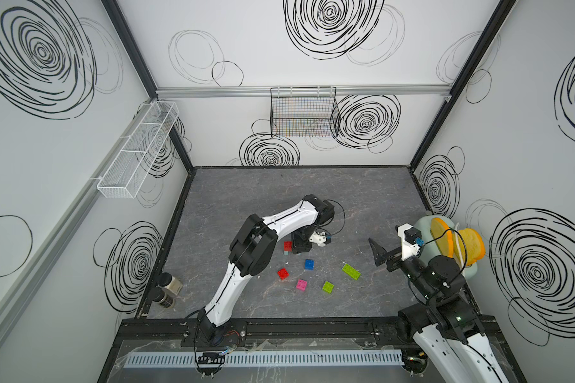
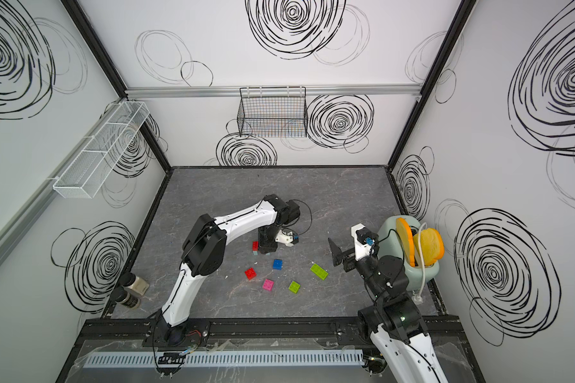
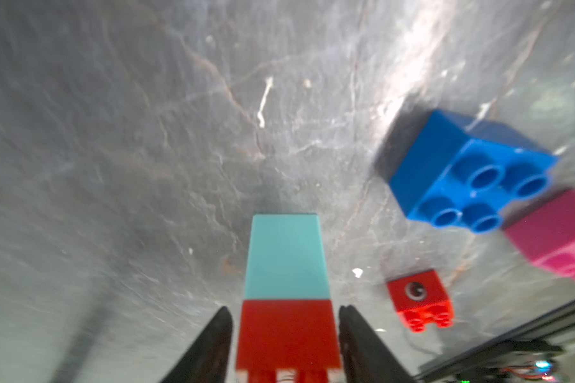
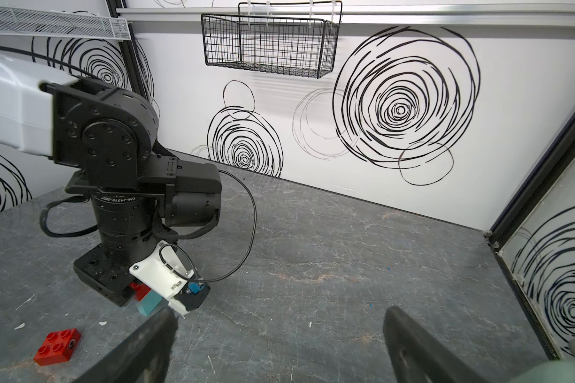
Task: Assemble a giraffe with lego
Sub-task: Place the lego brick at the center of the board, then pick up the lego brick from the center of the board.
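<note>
Your left jaws stand slightly parted on either side of the red-on-cyan stack point(image 3: 286, 291), with a sliver of gap on each side, and that stack sits near the middle of the table point(image 1: 362, 199). From it, in both top views, the eyed red brick point(image 1: 283, 274) lies at 6 o'clock, the pink brick point(image 1: 301, 284) and small lime brick point(image 1: 328, 287) toward 5, and the blue brick point(image 1: 309, 264) and long lime brick point(image 1: 351, 271) toward 4. Your right jaws hang wide open near the table's 3 o'clock edge.
</note>
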